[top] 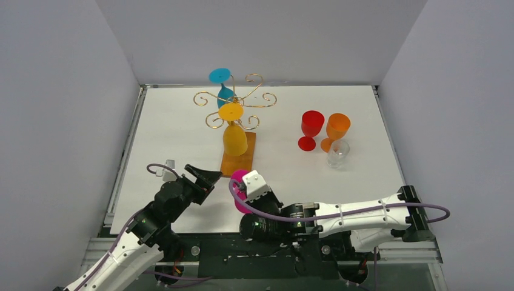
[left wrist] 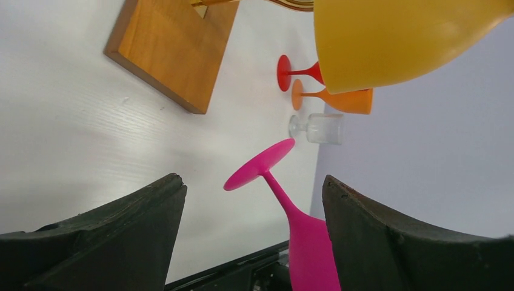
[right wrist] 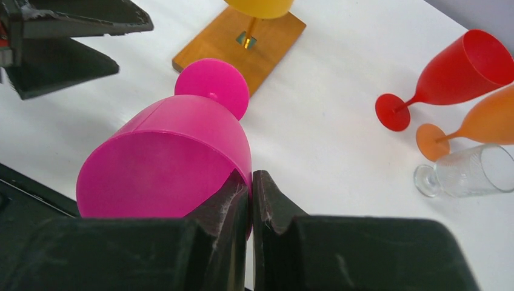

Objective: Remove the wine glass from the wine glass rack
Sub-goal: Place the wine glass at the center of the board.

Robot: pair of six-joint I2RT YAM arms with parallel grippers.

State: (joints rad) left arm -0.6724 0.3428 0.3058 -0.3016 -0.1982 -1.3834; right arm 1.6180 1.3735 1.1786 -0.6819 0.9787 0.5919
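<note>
The gold wire rack [top: 236, 100] stands on its orange-brown wooden base [top: 237, 159] at the table's middle back. A yellow glass [top: 234, 136] and a blue glass [top: 223, 86] hang on it upside down. My right gripper [right wrist: 251, 182] is shut on the rim of a pink wine glass [right wrist: 176, 151], one finger inside the bowl and one outside, holding it off the rack near the table's front edge [top: 241, 191]. My left gripper [top: 209, 179] is open and empty, just left of the pink glass [left wrist: 303, 236].
A red glass [top: 311, 128], an orange glass [top: 336, 130] and a clear glass [top: 337, 154] stand together on the right of the table. White walls close in the table on three sides.
</note>
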